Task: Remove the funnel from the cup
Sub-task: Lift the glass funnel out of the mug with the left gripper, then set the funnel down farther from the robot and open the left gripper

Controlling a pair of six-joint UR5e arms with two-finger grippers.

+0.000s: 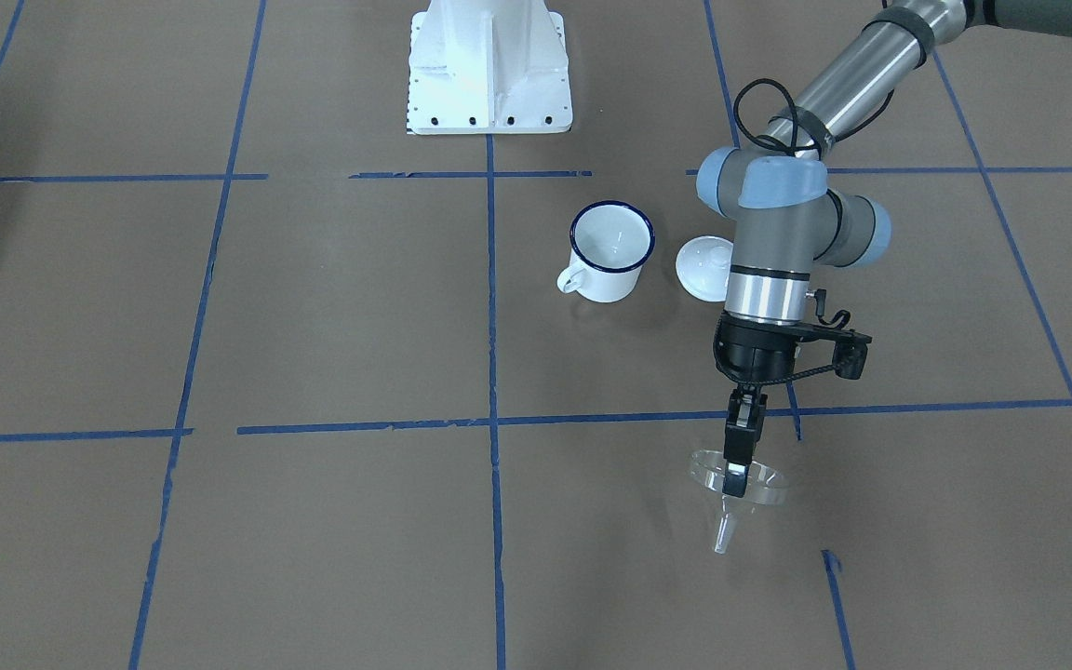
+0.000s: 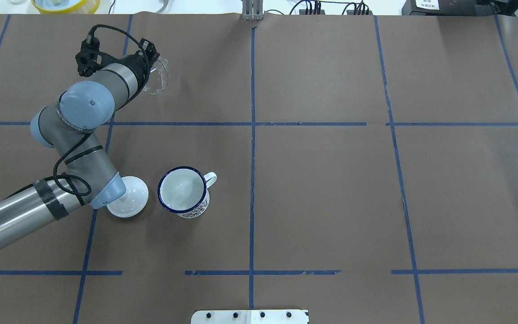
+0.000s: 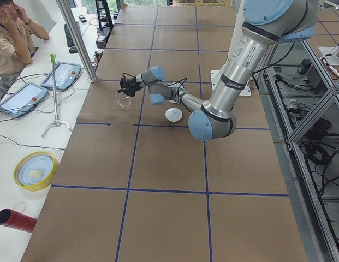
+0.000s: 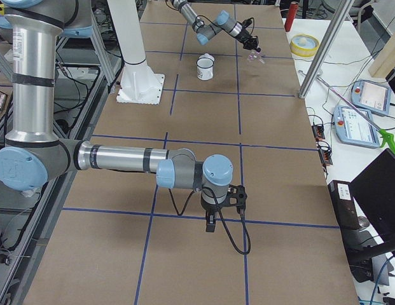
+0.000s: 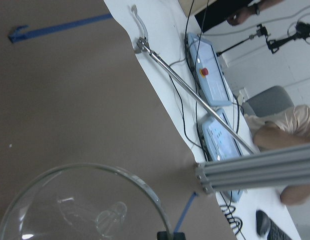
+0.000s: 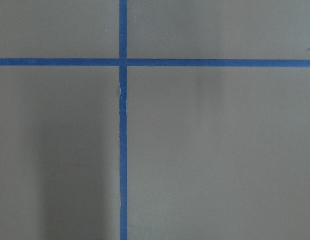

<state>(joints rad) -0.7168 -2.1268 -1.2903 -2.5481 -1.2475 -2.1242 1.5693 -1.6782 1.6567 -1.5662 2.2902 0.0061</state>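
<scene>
My left gripper is shut on the rim of the clear funnel, which hangs tilted, spout down, low over the brown table. The funnel is well away from the cup, toward the operators' edge. It fills the bottom of the left wrist view, funnel. The white cup with a dark blue rim stands upright with nothing in it, cup. The right gripper shows only in the exterior right view, low over the table far from the cup; whether it is open or shut I cannot tell.
A white domed lid lies beside the cup, partly under the left arm's elbow. The robot's white base stands behind the cup. A person sits beyond the table's far edge with tablets and a yellow bowl.
</scene>
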